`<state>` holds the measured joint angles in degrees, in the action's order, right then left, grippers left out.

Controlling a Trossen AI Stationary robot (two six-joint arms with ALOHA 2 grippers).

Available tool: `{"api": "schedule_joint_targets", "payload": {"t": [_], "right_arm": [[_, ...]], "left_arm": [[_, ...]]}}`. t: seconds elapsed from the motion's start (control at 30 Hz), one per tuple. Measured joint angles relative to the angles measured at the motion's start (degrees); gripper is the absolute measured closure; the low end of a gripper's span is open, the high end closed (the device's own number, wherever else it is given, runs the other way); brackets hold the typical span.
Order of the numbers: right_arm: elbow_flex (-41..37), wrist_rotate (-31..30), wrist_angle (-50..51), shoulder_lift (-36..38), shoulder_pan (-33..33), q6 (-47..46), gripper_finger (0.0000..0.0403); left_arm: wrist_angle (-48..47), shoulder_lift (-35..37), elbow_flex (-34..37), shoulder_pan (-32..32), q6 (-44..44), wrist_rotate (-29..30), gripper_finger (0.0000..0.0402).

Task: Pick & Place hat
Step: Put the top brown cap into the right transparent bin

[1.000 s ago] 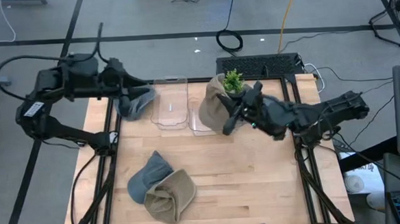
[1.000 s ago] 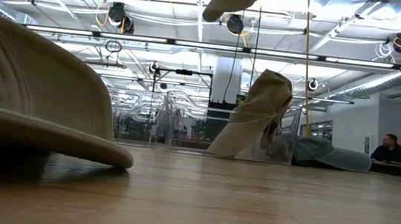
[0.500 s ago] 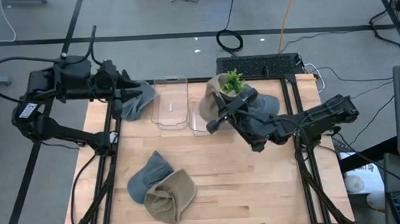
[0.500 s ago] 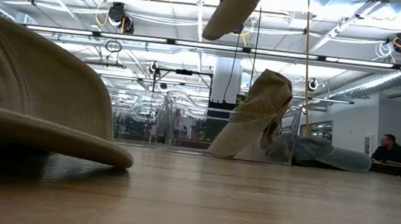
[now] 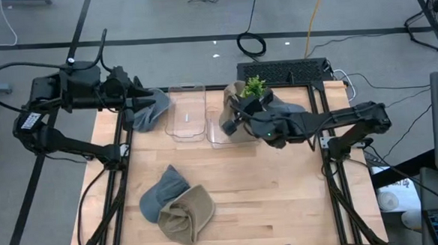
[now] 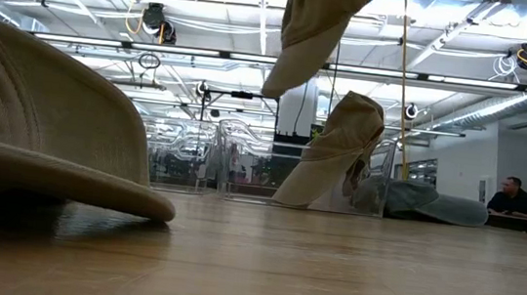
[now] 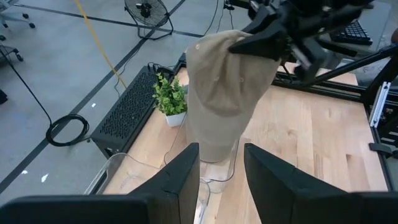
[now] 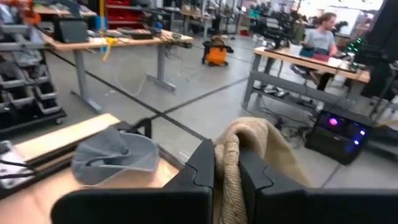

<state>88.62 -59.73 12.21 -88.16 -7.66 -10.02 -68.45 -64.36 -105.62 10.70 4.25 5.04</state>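
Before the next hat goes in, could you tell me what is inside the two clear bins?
The left bin looks empty. A tan hat stands in the right bin; the right gripper holds another tan hat above, hiding its floor.

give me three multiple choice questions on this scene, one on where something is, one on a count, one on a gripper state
1. Where is the tan hat that the right gripper holds?
A. flat on the table's front edge
B. lifted over the clear bins
C. on the floor

2. How many hats lie at the table's front?
A. two
B. four
C. none

3. How is the right gripper?
A. wide open, empty
B. out of sight
C. shut on the tan hat

Answers:
1 B: the right gripper hangs the tan hat above the clear bins.
2 A: a blue hat and a beige hat lie together there.
3 C: its fingers pinch the cloth.
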Motion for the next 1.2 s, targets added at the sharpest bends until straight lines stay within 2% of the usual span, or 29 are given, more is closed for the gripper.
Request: {"api": "schedule_joint_targets", "payload": {"t": [0.23,0.53,0.73,0.93,1.2], "right_arm": [[0.02,4.35,4.43,-2.04,3.56,-4.23,0.0393],[-0.02,4.51,6.69,-8.02,5.61,-7.54,0.0393],[0.07,4.45,7.50,-9.46,6.52,-10.41,0.0393],[-0.07,6.45,16.98,-9.62,7.28,-19.09,0.0393],[-7.41,10.23,17.20,-9.68,7.31,-27.13,0.0393]], "left_arm": [[0.04,-0.01,0.00,0.00,0.02,0.02,0.0270],[0.04,-0.11,0.00,0.00,0.11,0.63,0.0270],[0.04,-0.11,0.00,0.00,0.09,0.63,0.0270],[0.04,-0.11,0.00,0.00,-0.13,0.63,0.0270],[0.04,-0.11,0.00,0.00,-0.96,0.63,0.0270]]}}
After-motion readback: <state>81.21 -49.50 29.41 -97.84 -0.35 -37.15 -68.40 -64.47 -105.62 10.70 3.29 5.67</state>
